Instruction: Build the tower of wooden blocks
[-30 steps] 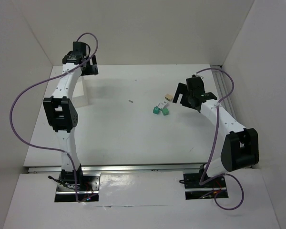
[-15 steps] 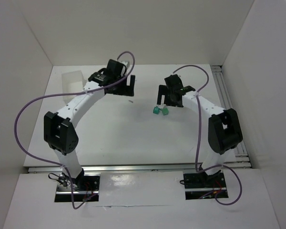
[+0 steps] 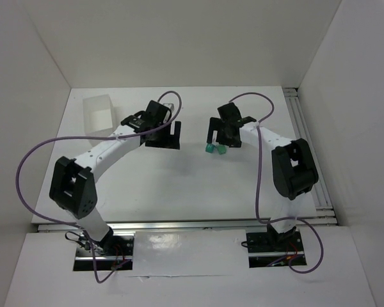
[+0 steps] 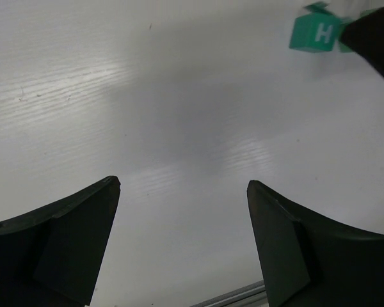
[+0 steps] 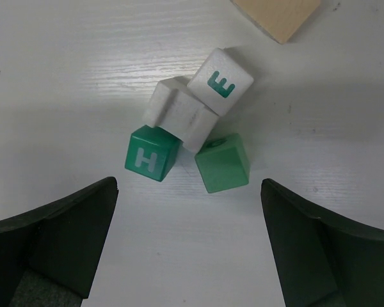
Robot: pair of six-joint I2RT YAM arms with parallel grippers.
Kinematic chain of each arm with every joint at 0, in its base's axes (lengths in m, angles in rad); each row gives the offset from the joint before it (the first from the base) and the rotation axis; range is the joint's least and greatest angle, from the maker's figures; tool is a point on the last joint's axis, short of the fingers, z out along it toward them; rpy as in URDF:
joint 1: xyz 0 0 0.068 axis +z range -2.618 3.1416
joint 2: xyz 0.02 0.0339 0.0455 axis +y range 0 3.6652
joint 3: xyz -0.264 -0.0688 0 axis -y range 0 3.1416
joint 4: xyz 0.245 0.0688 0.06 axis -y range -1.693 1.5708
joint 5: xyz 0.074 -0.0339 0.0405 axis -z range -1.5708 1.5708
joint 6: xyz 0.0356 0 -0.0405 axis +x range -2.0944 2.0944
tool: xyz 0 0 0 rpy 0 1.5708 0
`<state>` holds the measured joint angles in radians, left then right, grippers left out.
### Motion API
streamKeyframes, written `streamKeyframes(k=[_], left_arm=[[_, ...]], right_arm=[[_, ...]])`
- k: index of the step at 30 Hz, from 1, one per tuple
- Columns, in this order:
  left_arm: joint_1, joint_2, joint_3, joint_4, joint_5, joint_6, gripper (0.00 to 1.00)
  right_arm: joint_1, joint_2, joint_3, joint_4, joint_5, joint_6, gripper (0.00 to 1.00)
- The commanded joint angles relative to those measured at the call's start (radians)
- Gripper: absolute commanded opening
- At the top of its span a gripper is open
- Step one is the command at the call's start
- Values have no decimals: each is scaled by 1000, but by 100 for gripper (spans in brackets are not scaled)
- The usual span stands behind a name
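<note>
Blocks for the tower, seen from the right wrist: four small cubes lie in a tight cluster on the white table [image 5: 64, 57]; a green cube printed with a white "H" [image 5: 152, 153] touches one corner of a plain white block [image 5: 178, 114]; an unmarked green cube [image 5: 223, 163] touches the same block's other lower side; a white cube bearing a green "E" [image 5: 221, 81] lies against its upper side, whether on it or beside it cannot be told; a tan wooden block [image 5: 278, 16], cut by the frame edge, lies apart from the cluster. No other writing is legible.

In the overhead view the cluster sits right of the table's centre, directly under the right gripper [image 3: 221, 137], whose fingers stand wide apart to either side of it, holding nothing. The left gripper [image 3: 163, 142] hangs just left of the cluster, fingers likewise spread over bare table. A translucent white tray [image 3: 101, 115] stands at the far left.
</note>
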<state>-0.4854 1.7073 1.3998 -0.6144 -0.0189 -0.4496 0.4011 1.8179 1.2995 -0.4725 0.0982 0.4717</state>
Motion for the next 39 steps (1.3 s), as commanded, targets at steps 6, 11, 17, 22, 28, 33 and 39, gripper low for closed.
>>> streamKeyframes(k=[6,11,17,22,28,33,39], left_arm=[[11,-117,-28,76,-55,3,94],[31,-129,-51,76,-44,3,94],[-22,-129,-32,56,-147,15,94],[-45,-120,-22,47,-183,34,94],[-45,-121,-12,24,-231,43,94],[-45,-121,-21,24,-210,43,94],[-55,-121,-21,24,-200,43,94]], right_arm=[[2,37,-8,109,21,41,100],[2,72,13,98,11,41,100],[2,104,24,80,-12,41,100],[11,104,14,104,-78,68,100],[53,115,24,103,-45,97,100],[74,139,66,90,-3,126,100],[94,181,116,52,63,127,100]])
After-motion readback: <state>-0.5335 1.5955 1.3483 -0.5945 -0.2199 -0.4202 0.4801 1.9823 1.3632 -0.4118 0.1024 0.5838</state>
